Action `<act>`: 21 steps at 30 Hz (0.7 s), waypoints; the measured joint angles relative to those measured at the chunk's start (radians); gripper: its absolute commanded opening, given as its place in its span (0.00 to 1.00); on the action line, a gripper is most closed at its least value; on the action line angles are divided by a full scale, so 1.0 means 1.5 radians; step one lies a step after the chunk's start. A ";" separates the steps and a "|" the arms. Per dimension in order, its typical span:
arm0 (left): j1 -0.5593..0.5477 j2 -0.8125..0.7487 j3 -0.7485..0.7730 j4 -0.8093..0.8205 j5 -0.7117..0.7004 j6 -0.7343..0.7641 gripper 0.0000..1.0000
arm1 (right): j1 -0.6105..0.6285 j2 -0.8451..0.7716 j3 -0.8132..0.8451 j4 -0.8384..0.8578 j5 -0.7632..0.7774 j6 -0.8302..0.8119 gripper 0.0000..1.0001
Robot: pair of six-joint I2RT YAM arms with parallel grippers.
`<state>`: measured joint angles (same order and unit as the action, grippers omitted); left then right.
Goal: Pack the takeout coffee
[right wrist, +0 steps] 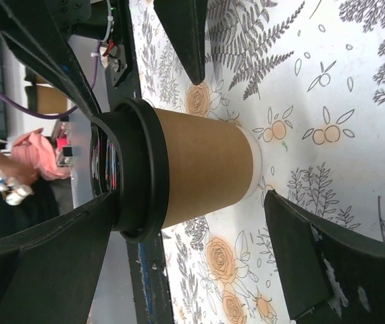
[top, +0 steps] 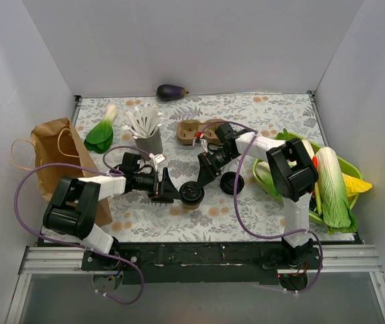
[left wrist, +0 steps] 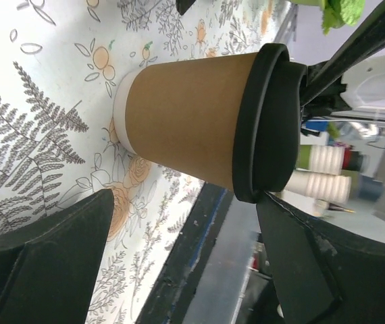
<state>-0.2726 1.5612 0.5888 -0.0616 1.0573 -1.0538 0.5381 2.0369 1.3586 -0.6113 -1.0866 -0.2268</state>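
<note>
A lidded cup (top: pixel 192 194) stands upright near the table's (top: pixel 260 115) near edge, middle. The left gripper (top: pixel 173 189) and right gripper (top: pixel 200 180) flank it, both spread wide and holding nothing. The right looks nearer, with the cup between its fingers.

Small tapered tan paper cup (top: pixel 192 194), smooth-walled, with a narrow white band around the foot. Capped by a black plastic lid (left wrist: pixel 267 121) with a thick raised rim, seated square on the mouth. Stands upright, wider end up, base flat on the white floral-printed table cover (top: pixel 260 115). Sits toward the near edge of the table, about midway across its width. Seen sideways in both wrist views, its body undented and clean, no sleeve or print on the paper.
</note>
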 measured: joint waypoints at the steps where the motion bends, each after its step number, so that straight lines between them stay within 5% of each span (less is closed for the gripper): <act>1: -0.001 -0.012 0.000 -0.002 -0.009 0.009 0.88 | 0.000 0.000 0.007 -0.006 0.002 -0.007 0.98; 16: -0.003 -0.125 0.081 -0.087 -0.033 0.122 0.91 | -0.001 -0.089 0.120 -0.126 0.136 -0.226 0.98; 21: -0.004 -0.162 0.198 -0.156 -0.080 0.164 0.92 | 0.003 -0.146 0.117 -0.180 0.175 -0.364 0.98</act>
<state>-0.2779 1.3178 0.8852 -0.2962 0.9367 -0.8082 0.5419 1.8175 1.5341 -0.8806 -0.8238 -0.7731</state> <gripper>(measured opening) 0.914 0.981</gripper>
